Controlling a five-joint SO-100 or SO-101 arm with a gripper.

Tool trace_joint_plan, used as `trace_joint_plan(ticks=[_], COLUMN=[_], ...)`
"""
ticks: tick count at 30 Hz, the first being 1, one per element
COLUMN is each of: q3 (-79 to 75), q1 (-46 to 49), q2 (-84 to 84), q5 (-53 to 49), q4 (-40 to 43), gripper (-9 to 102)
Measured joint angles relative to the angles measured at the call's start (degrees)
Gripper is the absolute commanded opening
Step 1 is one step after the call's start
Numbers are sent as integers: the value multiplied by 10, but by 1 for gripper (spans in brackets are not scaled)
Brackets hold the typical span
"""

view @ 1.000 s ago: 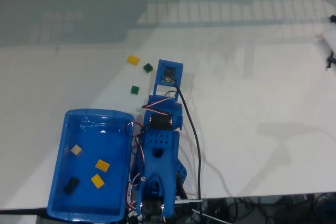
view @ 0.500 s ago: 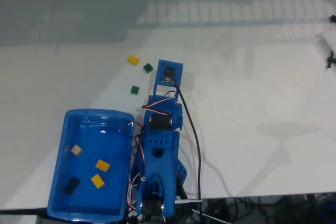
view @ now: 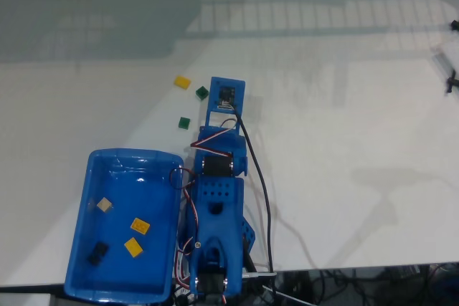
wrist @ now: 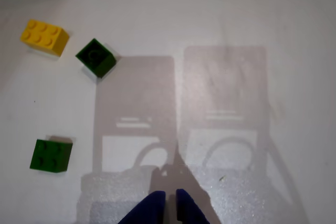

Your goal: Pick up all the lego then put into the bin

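Note:
Three lego lie loose on the white table: a yellow brick (view: 182,82) (wrist: 44,37), a dark green one (view: 202,92) (wrist: 95,57) and a green one (view: 184,122) (wrist: 51,156). The blue bin (view: 133,153) at the lower left holds a tan brick (view: 105,205), two yellow bricks (view: 140,226) and a black one (view: 97,251). My gripper (wrist: 169,199) enters the wrist view from the bottom, shut with nothing between its blue tips. It hangs over bare table, right of the green brick and below the dark green one. In the fixed view the wrist's camera mount (view: 226,94) stands just right of the dark green brick.
The blue arm (view: 215,206) runs up from the table's front edge beside the bin's right wall, with a black cable (view: 264,191) trailing on its right. White table stretches to the right and back. Dark cables lie past the front edge.
The wrist has shifted slightly left and away from the base, closer to the dark green brick. The bricks and the bin have not moved.

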Motion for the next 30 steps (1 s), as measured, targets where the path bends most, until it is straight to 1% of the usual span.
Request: trace_joint_plan(ticks=[4, 6, 9, 11, 13, 16, 21, 25, 30], q3=[0, 0, 0, -2, -16, -61, -164, -207, -229], q1=[-4, -12, -42, -75, -112, -160, -191, -193, -178], q2=[0, 0, -8, -40, -109, -243, -439, -518, -565], q5=[-7, -13, -14, -1, 18, 73, 162, 171, 156], q4=[-34, -58, -112, -150, -184, -212, -220, -220, -213], gripper=[1, 3, 19, 24, 28, 30, 30, 30, 29])
